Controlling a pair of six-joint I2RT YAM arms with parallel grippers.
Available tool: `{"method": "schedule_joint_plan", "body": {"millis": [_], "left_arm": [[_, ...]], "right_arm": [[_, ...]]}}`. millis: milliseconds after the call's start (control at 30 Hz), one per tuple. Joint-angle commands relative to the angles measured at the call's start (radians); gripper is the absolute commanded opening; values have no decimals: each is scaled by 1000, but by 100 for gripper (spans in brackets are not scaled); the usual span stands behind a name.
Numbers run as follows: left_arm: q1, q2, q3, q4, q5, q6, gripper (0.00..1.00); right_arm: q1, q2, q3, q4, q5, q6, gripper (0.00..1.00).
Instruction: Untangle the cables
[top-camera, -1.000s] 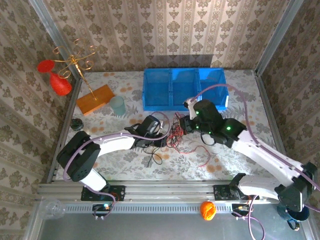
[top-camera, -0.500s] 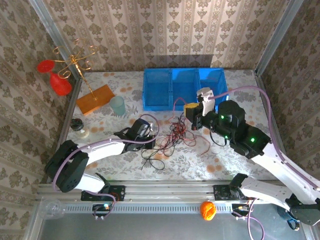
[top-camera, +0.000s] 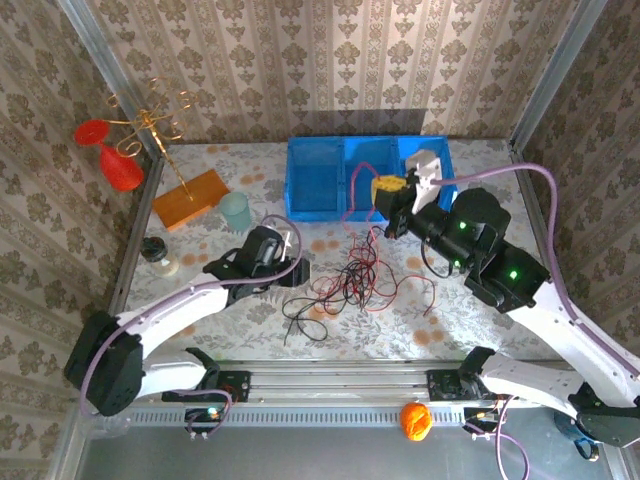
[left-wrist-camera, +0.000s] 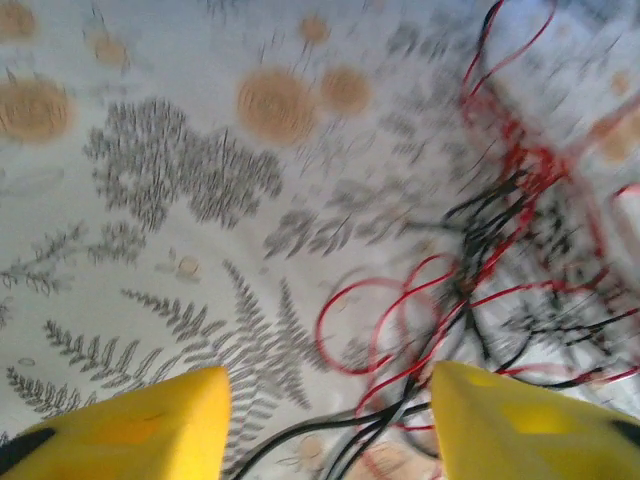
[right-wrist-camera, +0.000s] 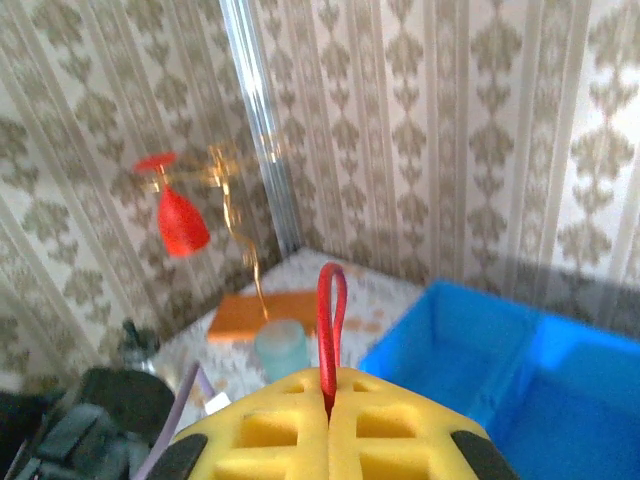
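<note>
Cables (top-camera: 345, 278): red-and-black heap, mid-table (top-camera: 400, 325). One red strand (right-wrist-camera: 330, 300) running up from heap to right gripper (top-camera: 388, 190), clamped on its loop above blue bin (top-camera: 315, 185). Left gripper (left-wrist-camera: 330, 400): jaws parted, empty, low beside heap; nearer arm, tangle lying ahead and rightward.

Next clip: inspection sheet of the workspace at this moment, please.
Surface: flowered tablecloth, lying flat.
Job's things: red and black cables in one tangle mid-table.
Clutter: blue bin, orange block, pale cup, dark jar; orange ball by the front rail.
Grippers: left gripper open at the tangle's edge; right gripper shut on a red cable loop, up near the bin.
Cables: lilac hoses loop along both arms.
Surroundings: patterned wallpaper, metal corner posts, a red glass on a gold stand at left.
</note>
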Motion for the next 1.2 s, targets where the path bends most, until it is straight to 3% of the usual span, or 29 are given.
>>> {"method": "schedule_joint_plan", "body": {"millis": [0, 200, 500, 1167], "left_arm": [[4, -72, 79, -45, -10, 56, 63], [2, -121, 79, -20, 17, 41, 65], [2, -162, 12, -31, -25, -7, 65], [32, -300, -104, -95, -83, -57, 64]], "right_arm": [[1, 28, 96, 122, -15, -55, 0], [3, 101, 238, 185, -11, -100, 0], [-15, 320, 451, 144, 97, -189, 0], [-285, 760, 735, 104, 48, -83, 0]]}}
